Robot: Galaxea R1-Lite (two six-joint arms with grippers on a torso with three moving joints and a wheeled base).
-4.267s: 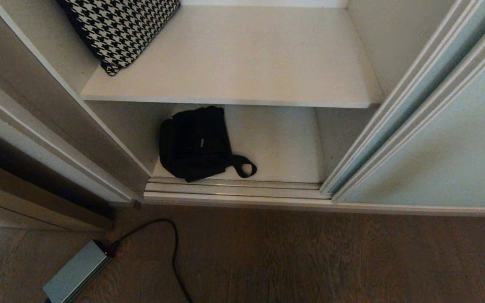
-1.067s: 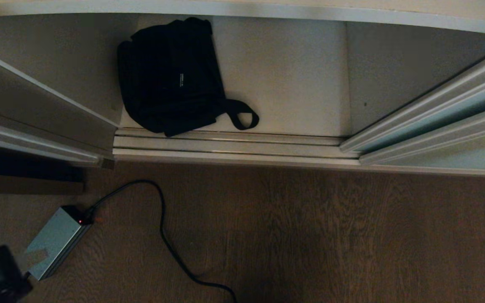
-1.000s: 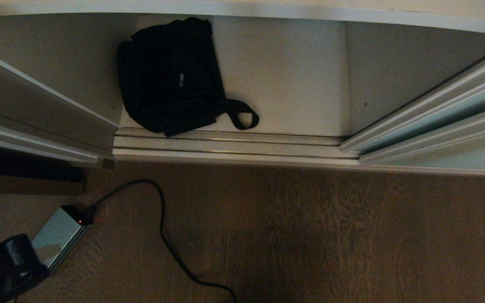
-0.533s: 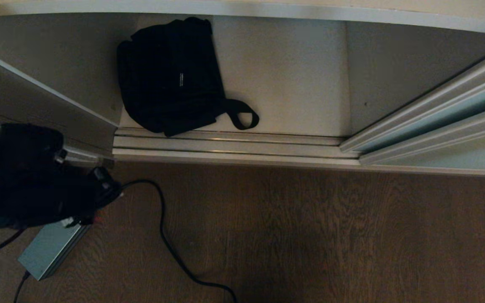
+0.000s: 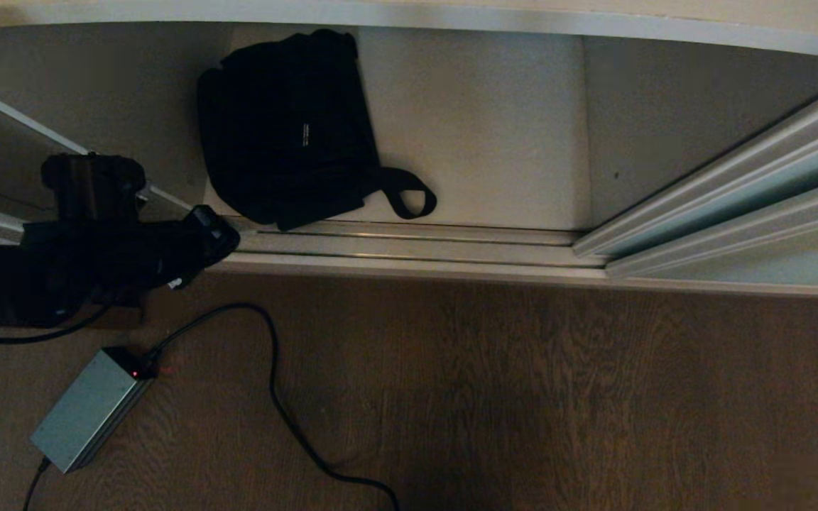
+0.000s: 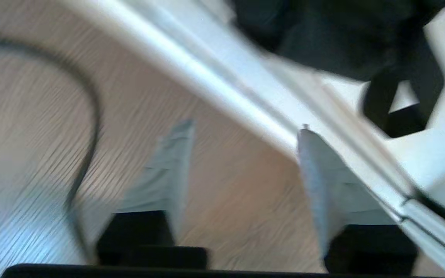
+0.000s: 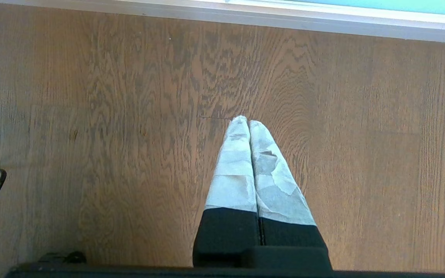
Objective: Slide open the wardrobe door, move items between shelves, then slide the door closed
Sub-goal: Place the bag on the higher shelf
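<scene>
left tool (image 6: 242, 133): fingers spread apart, nothing between them; one finger over the wooden floor (image 6: 33, 116), the other over the door track (image 6: 245, 104). In head view the left tool (image 5: 206, 238) sits at the track's left end, just short of the bag.
left arm: comes in from the left edge of head view, low over the floor.
right tool (image 7: 244, 121): fingers pressed together, holding nothing, pointing down at bare floor (image 7: 110, 96); not seen in head view.
bag (image 5: 288, 128): black fabric, on the bottom shelf (image 5: 487, 128) at its front-left corner, lower edge touching the track. Small white label faces up. Strap loop (image 5: 409, 193) lies flat on the shelf to the bag's right. In left wrist view bag (image 6: 342, 34) and loop (image 6: 400, 96) are beyond the track, apart from the fingers.
sliding wardrobe door (image 5: 771, 184): pale blue-green panel slid to the right; opening is clear across the shelf.
upper shelf (image 5: 409, 15): only front edge visible along the top.
floor extras: grey power brick (image 5: 86, 410) with black cable (image 5: 274, 397), front-left of the wardrobe, near the left arm.
</scene>
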